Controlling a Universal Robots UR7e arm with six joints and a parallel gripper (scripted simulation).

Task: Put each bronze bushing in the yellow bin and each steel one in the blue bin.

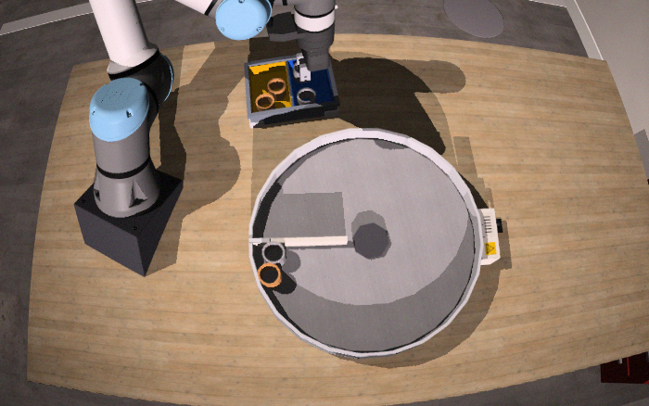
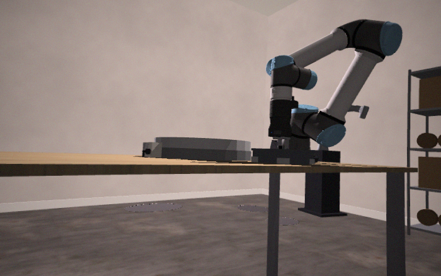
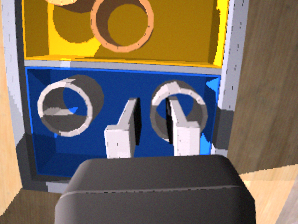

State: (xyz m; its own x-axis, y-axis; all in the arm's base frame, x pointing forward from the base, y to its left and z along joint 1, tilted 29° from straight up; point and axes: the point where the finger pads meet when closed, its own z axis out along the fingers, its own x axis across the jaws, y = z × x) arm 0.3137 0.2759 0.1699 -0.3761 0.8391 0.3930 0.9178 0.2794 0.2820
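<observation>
My gripper (image 1: 301,70) (image 2: 278,145) (image 3: 153,111) is partly open, low over the blue bin (image 1: 325,88) (image 3: 115,162). One finger overlaps a steel bushing (image 3: 202,111) in the wrist view; the other is beside it, and nothing is gripped. Whether the fingers touch it cannot be told. A second steel bushing (image 1: 306,89) (image 3: 89,111) stands in the same bin. The yellow bin (image 1: 256,79) (image 3: 175,47) holds a bronze bushing (image 1: 284,85) (image 3: 122,48) and another bronze bushing (image 1: 258,100). On the turntable (image 1: 406,191), a steel bushing (image 1: 283,252) and a bronze bushing (image 1: 270,285) stand near the left wall.
A white bar (image 1: 315,240) crosses the turntable's left part, beside the steel bushing. A raised rim (image 1: 365,133) surrounds the turntable, and a dark hub (image 1: 372,241) sits at its centre. A divider (image 3: 130,66) separates the bins. A control box (image 1: 488,234) is at the right.
</observation>
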